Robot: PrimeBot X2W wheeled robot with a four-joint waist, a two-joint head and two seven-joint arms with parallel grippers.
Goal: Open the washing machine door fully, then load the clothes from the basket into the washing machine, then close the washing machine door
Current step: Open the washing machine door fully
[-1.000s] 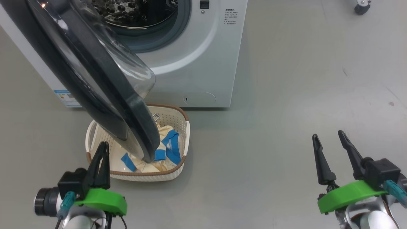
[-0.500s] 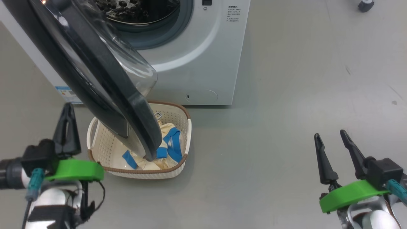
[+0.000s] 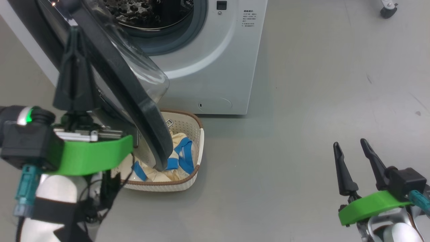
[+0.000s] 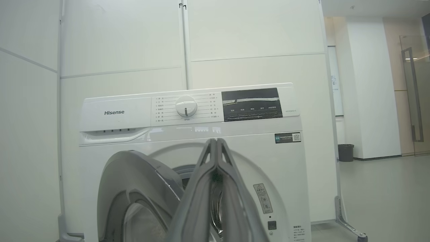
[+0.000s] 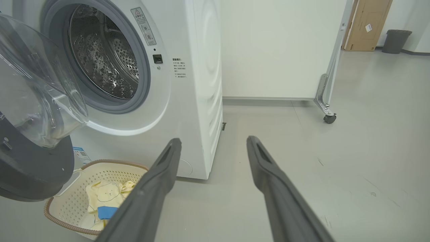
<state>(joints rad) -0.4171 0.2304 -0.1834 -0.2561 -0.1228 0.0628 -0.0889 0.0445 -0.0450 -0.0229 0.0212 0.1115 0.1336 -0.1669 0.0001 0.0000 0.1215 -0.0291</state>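
Fingers pinched together on nothing, your left gripper [image 3: 74, 32] rises at nine o'clock by the half-open door [image 3: 134, 97], likely to push it wider; clothes [image 3: 183, 153] sit in the basket [image 3: 199, 134] under its six o'clock edge, your right gripper [image 3: 349, 143] spread and idle at four o'clock.

The big white front-loading washing machine [image 3: 215, 67] has a smooth, faintly glossy shell; its steel drum [image 5: 100, 57] is shiny and dimpled inside a matt grey rubber gasket [image 5: 143, 84]. The round washing machine door [image 3: 147, 117] pairs a glossy black rim with clear glass. The cream perforated basket [image 3: 188, 129] is smooth plastic, the cream-yellow clothes [image 3: 183, 153] soft cloth, the grey floor [image 3: 302, 101] smooth, dull-sheened.
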